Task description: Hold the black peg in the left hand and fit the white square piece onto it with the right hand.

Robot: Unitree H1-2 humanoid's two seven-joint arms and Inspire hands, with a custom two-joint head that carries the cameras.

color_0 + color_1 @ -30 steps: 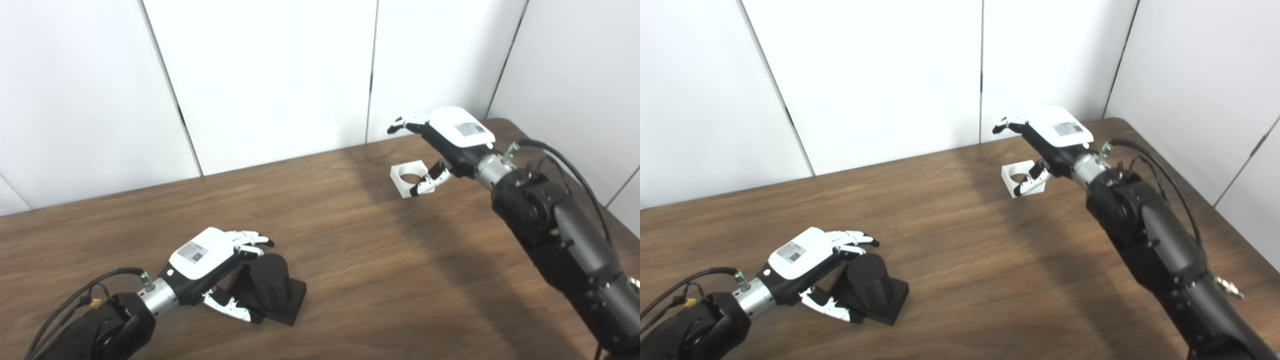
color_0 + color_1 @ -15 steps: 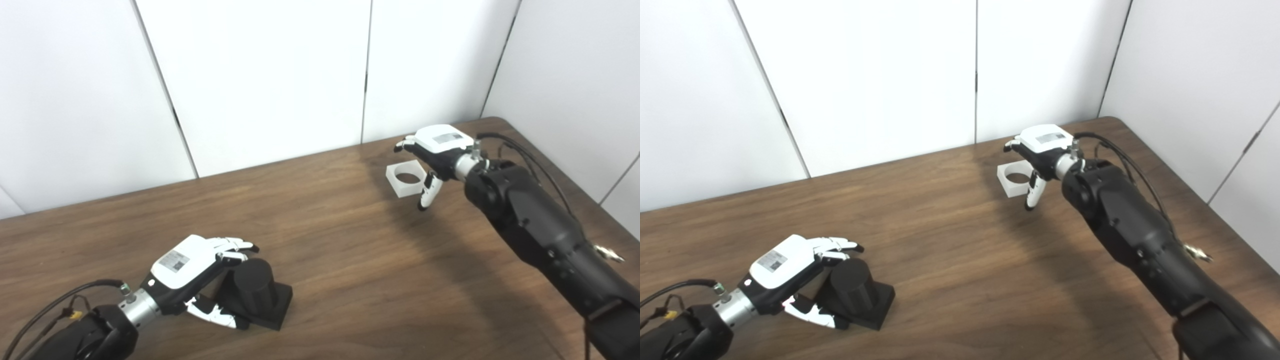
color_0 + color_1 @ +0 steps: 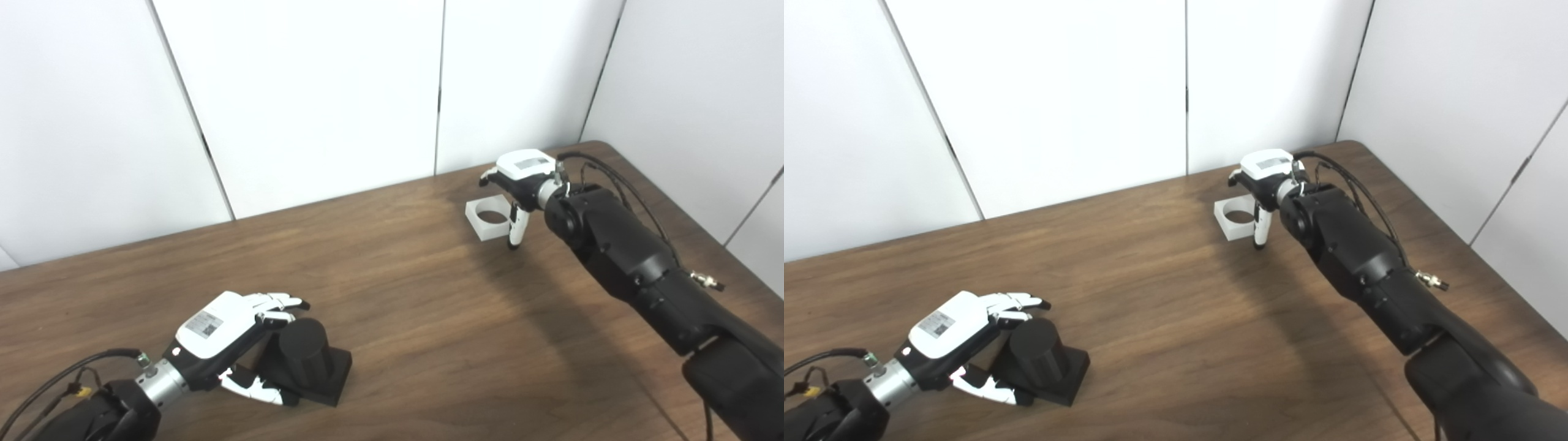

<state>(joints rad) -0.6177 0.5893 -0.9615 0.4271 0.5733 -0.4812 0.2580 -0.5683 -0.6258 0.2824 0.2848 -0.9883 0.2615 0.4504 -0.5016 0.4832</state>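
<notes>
Nearest to us, our left robot hand (image 3: 229,324) rests low over the desk (image 3: 416,331), its arm coming in from the bottom left corner. Its fingers (image 3: 278,302) stretch out over the top of the black peg (image 3: 301,352), and its thumb (image 3: 257,389) lies along the desk against the near edge of the peg's square base. The fingers and thumb are spread apart on either side of the peg; whether they actually press on it we cannot tell. The peg stands upright on its base, directly under and just beyond this robot hand's palm.

Across the bare wood, well apart from the peg, our right arm (image 3: 637,269) reaches out toward the far right corner of the desk. Our right robot hand (image 3: 1265,174) hangs there with its palm down and fingers apart, clamped on nothing. The white square piece (image 3: 1234,218) lies flat on the desk just to the left of this robot hand, its round hole facing up. The thumb (image 3: 1259,229) points down at the piece's right edge, and the fingers curl over its far side; contact is not clear. White wall panels (image 3: 318,92) stand behind the desk.
</notes>
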